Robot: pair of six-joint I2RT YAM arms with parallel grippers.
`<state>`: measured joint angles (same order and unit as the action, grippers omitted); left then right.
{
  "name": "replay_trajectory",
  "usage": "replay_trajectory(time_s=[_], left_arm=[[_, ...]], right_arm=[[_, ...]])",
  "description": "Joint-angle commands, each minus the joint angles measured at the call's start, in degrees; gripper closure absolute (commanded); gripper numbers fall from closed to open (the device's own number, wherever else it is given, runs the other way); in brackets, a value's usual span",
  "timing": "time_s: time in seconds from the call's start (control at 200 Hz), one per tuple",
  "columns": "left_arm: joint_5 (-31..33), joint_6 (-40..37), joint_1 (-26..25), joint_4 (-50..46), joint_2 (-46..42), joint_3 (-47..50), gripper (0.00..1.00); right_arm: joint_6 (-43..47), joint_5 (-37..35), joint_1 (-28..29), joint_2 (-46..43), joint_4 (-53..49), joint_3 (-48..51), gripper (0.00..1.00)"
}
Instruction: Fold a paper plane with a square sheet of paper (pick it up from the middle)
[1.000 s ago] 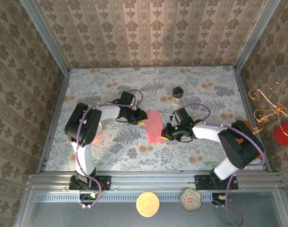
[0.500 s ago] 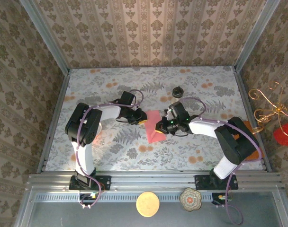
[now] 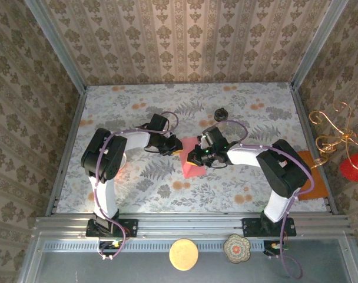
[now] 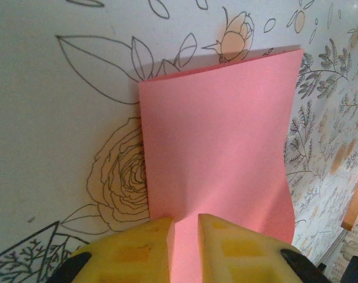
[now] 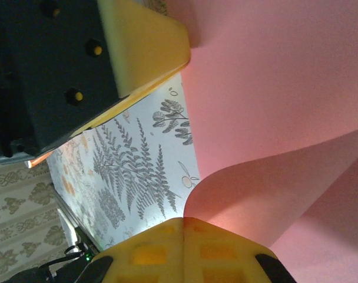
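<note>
1. Setting: one table under a flower-print cloth (image 3: 132,177), boxed in by patterned wallpaper walls (image 3: 185,41)
2. Square sheet of paper (image 3: 189,169) (image 4: 220,147) (image 5: 273,88): salmon pink, mid-table between the two grippers; part lies on the cloth and one side rises in a loose curl
3. Left gripper (image 3: 178,148) (image 4: 185,221): pads nearly together, resting on or just over the sheet
4. Right gripper (image 3: 192,158) (image 5: 183,223): pads pressed fully together, tips at the foot of the curl; whether any paper is caught between them cannot be told
5. Progress, as judged: early; a fold-over is in hand but not pressed flat; no pointed nose or wings yet, so most creases remain
6. Count: two arms, two grippers, one pink sheet, one small dark-lidded jar (image 3: 220,114) beyond it, one orange sheet (image 3: 313,177) at the right
</note>
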<state>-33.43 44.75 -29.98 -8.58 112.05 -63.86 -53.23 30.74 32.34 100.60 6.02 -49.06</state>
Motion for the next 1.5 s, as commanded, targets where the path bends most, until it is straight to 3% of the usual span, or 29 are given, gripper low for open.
replay_trajectory(time_s=[0.0,0.27,1.496], left_arm=[[1.9,-1.0,-0.4,-3.9,2.1,-0.2,0.79],[1.9,-0.8,-0.4,-3.8,2.2,0.2,0.79],[1.9,-0.6,-0.5,-3.6,2.2,0.9,0.8]], right_arm=[[-1.0,-2.3,0.5,1.4,-1.0,-1.6,0.96],[-1.8,-5.0,0.6,2.6,-1.4,-2.1,0.96],[-2.1,-3.0,0.6,5.4,2.9,-2.6,0.96]])
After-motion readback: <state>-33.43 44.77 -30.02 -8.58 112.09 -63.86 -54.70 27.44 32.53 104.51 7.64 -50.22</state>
